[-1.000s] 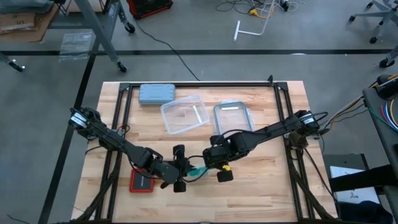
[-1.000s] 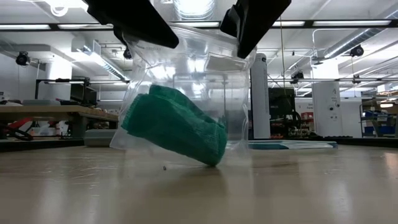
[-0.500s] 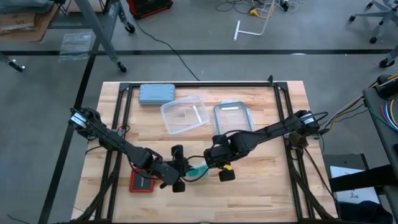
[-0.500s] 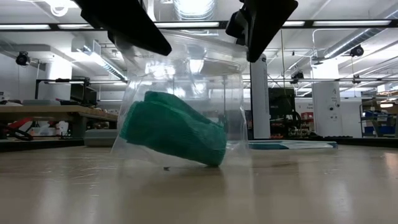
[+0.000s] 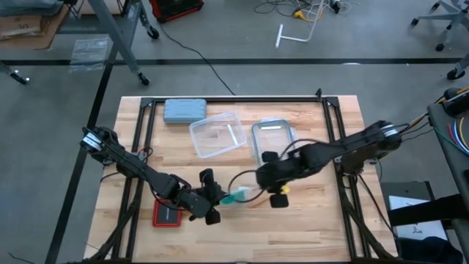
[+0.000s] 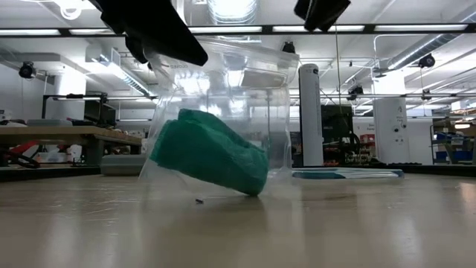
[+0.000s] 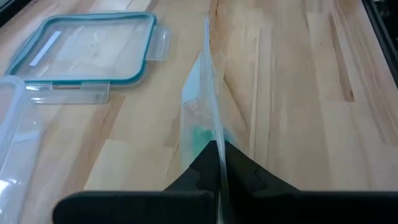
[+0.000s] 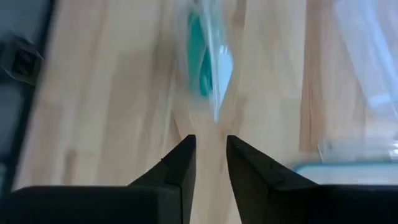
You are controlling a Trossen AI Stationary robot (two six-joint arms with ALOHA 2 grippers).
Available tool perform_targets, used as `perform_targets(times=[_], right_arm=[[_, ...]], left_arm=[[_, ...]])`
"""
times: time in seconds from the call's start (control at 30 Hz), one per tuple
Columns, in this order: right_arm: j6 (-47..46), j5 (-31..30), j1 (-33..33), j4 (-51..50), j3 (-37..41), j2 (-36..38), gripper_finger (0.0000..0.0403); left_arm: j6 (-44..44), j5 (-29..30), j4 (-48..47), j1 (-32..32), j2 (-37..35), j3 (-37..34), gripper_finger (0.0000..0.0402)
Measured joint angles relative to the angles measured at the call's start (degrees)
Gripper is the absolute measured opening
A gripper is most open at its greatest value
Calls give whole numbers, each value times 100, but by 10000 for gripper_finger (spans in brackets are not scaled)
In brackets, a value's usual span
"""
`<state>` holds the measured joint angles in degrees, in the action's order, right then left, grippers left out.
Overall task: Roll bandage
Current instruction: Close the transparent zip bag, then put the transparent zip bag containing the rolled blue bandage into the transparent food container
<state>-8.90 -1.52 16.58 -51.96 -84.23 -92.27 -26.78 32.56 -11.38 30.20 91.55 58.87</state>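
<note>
The teal-green bandage (image 6: 212,160) lies bunched inside a clear plastic bag (image 6: 223,97), low in it. The bag stands upright near the table's front middle, and its bottom rests on the wood. My left gripper (image 5: 210,198) is shut on the bag's top edge; the low view shows it at the upper left (image 6: 152,30). My right gripper (image 5: 266,179) hovers open to the right of the bag and touches nothing. Its wrist view looks at the bag (image 8: 208,56) from a short way off. My left gripper pinches the bag's top edge (image 7: 217,134) between its two fingers, near that edge's left end as the low view shows it. The fingers slant down from above. The bag hangs upright below them, its bottom (image 6: 216,195) on the table and the bandage (image 7: 202,138) inside.
A clear open container (image 5: 216,136) and its teal-rimmed lid (image 5: 273,137) lie behind the bag. A grey-blue case (image 5: 185,110) sits at the far left, and a red-edged flat item (image 5: 170,214) at the near left. Bare wood stretches along the front right.
My right gripper has come off the bag's top edge and drawn away toward the table's right edge, rising out of the low view. The bag stays upright in my left gripper, and the bandage inside has shifted a little.
</note>
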Motion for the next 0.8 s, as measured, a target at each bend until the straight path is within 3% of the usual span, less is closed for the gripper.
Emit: perform_targets(times=[0.2, 0.37, 0.57, 0.8], right_arm=[[-548, 2, -14, 1692, 1604, 1301, 85], [-1192, 6, -12, 2817, 2680, 1969, 77], [-1557, 5, -12, 3649, 3390, 2162, 82], [-1366, 1, -12, 4364, 3557, 1880, 105]], left_arm=[[-55, 247, 83, 0, -24, 23, 5], [-33, 247, 76, 0, -121, 76, 48], [-73, 251, 51, 0, -125, 72, 118], [-78, 253, -2, 0, -110, 65, 177]])
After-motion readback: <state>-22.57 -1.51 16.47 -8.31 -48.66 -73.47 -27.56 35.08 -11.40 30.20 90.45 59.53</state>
